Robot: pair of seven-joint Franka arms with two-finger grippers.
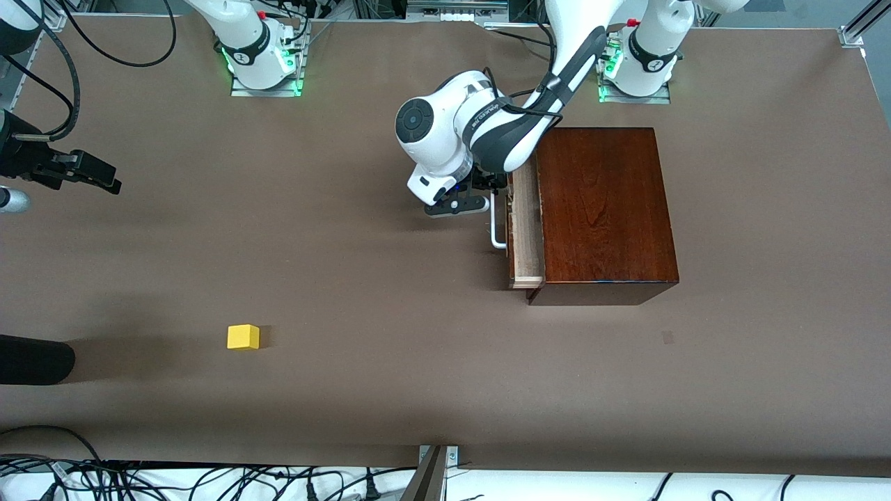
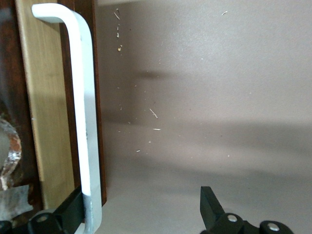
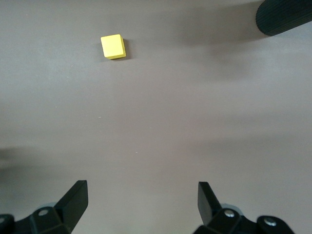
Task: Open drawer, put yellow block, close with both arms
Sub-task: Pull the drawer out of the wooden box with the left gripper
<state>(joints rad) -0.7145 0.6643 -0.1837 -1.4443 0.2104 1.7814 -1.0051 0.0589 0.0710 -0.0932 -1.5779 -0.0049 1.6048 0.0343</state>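
Left gripper (image 1: 491, 198) sits low at the drawer (image 1: 526, 229) front, fingers spread wide. Left wrist view: one finger (image 2: 73, 212) is tucked between the white handle (image 2: 83, 112) and the drawer face, the other finger (image 2: 210, 207) stands clear over bare table, so the bar lies between the open fingers, not pinched. The front view hides most of this under the arm's wrist; there only the nearer end of the handle (image 1: 498, 233) shows.

Drawer is pulled out a little from the dark wooden box (image 1: 602, 209), a strip of pale tray showing along the box's edge that faces the right arm's end. Only the left wrist view shows something crinkled (image 2: 9, 151) by the pale drawer wood; cannot tell what it is. The box sits toward the left arm's end of the table (image 1: 390, 292), just in front of the left arm's base.

Right gripper (image 1: 87, 172) hangs over the table's edge at the right arm's end, arm waiting. Right wrist view shows its fingers (image 3: 75, 200) spread apart, nothing between them.

Yellow block (image 1: 243, 337) rests alone on the table, toward the right arm's end, nearer the front camera than the box, well apart from the drawer. It also shows in the right wrist view (image 3: 112, 47), well clear of the fingers, with a black ribbed object (image 3: 285, 17) at that picture's corner; the front view has it as a dark shape (image 1: 35, 358) at the table edge near the block.
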